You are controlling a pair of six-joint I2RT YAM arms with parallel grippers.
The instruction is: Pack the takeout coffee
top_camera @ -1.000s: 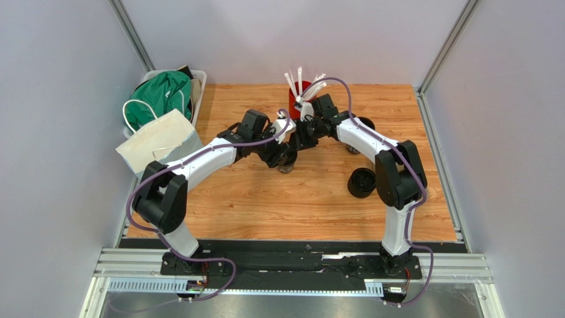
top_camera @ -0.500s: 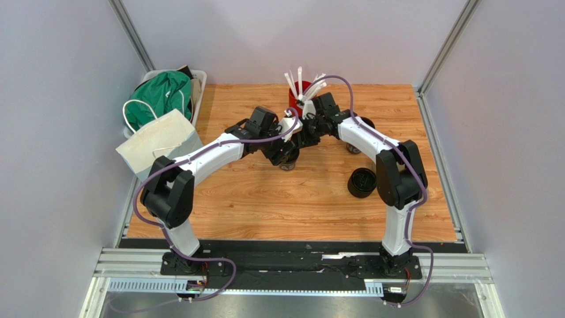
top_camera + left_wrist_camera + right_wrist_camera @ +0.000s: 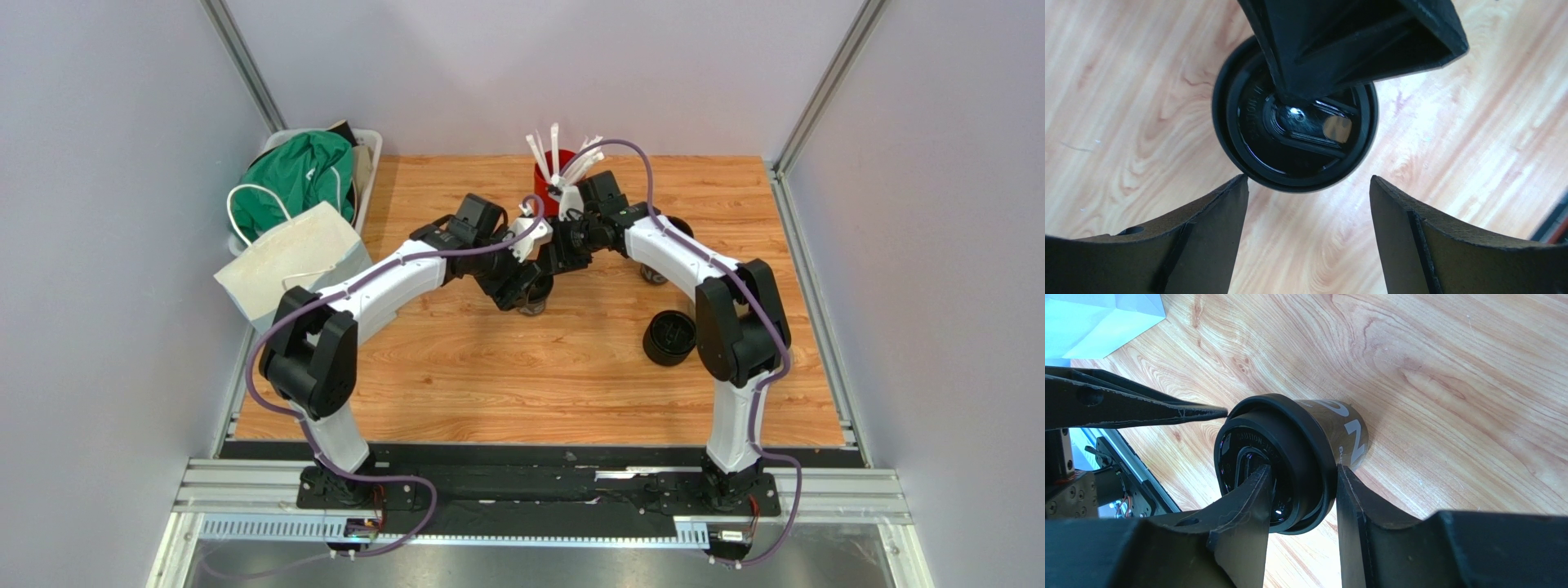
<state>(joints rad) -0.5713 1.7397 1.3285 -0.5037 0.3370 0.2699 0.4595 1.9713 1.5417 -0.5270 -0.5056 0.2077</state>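
A black takeout coffee cup with a round black lid stands on the wooden table, mid-table between both arms. My right gripper is shut on the lid's rim, one finger on top of the lid and the other outside it. My left gripper is open just short of the cup, with its left fingertip at the rim. In the top view this cup is mostly hidden under the two grippers. A stack of black lids stands to the right, near the right arm's elbow.
A red cup of white straws stands just behind the grippers. A white paper bag lies at the table's left edge, with a basket of green cloth behind it. Another dark cup peeks out behind the right forearm.
My left gripper's jaws have opened wider and its wrist has shifted slightly beside the cup. The right arm and the cup have stayed where they were.
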